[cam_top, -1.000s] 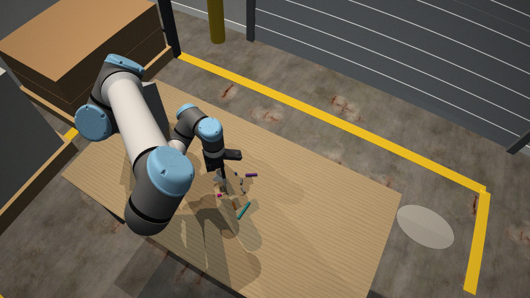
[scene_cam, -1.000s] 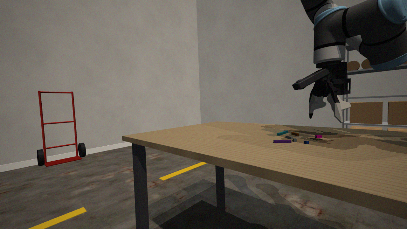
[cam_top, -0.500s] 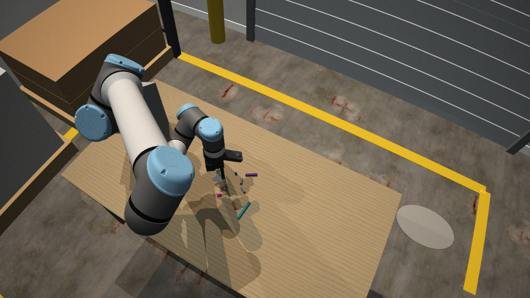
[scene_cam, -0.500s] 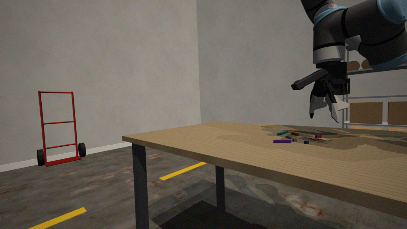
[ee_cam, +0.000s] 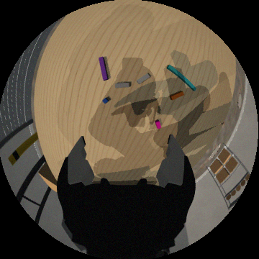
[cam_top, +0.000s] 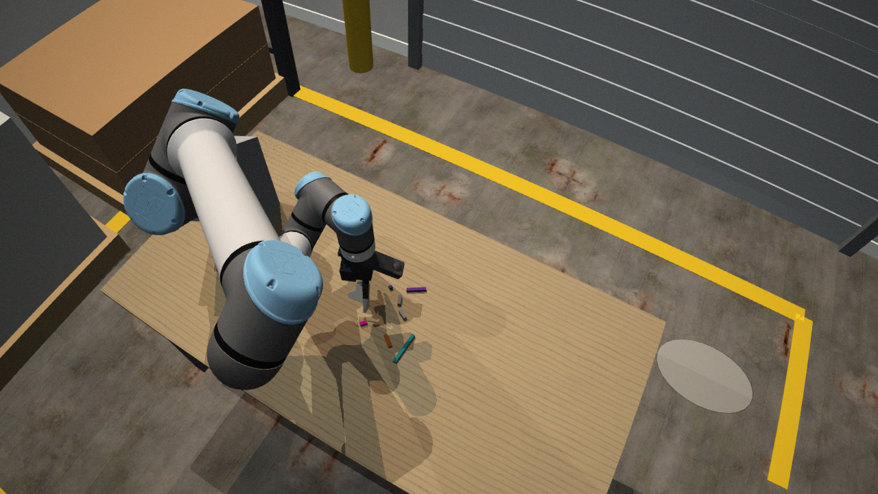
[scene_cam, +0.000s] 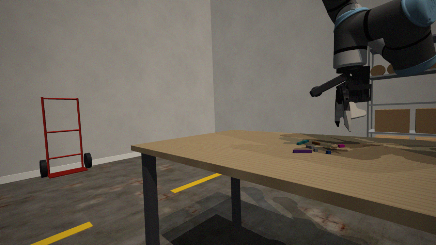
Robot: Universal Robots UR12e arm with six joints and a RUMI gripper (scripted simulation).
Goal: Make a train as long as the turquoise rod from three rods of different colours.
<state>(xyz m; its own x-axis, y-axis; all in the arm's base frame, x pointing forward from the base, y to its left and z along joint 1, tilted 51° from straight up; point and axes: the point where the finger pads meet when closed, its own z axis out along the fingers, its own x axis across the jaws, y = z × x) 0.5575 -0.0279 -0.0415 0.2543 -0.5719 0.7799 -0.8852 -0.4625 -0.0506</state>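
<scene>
Several small rods lie flat and apart on the wooden table [cam_top: 521, 368] [scene_cam: 213, 149] [ee_cam: 72, 43]. They are a turquoise rod [cam_top: 403, 348] [scene_cam: 302, 142] [ee_cam: 180, 77], an orange rod [cam_top: 387, 340] [scene_cam: 316, 143] [ee_cam: 177, 95], a magenta rod [cam_top: 363, 322] [scene_cam: 341, 145] [ee_cam: 157, 124], a purple rod [cam_top: 416, 289] [scene_cam: 302, 151] [ee_cam: 103, 68], a blue rod [cam_top: 390, 287] [scene_cam: 328, 152] [ee_cam: 106, 101] and two grey rods [cam_top: 399, 300] [cam_top: 402, 315] [ee_cam: 122, 85] [ee_cam: 143, 78]. None of them touch. My gripper [cam_top: 364, 304] [scene_cam: 341, 125] [ee_cam: 126, 136] is open and empty. It hangs well above the table, closest to the magenta rod.
The arm's base stands at the table's left end. Large cardboard boxes [cam_top: 123, 61] lie behind it. A shelf with boxes [scene_cam: 393, 120] stands beyond the table. A red hand truck [scene_cam: 61, 136] leans on the far wall. A yellow line [cam_top: 552, 202] marks the floor.
</scene>
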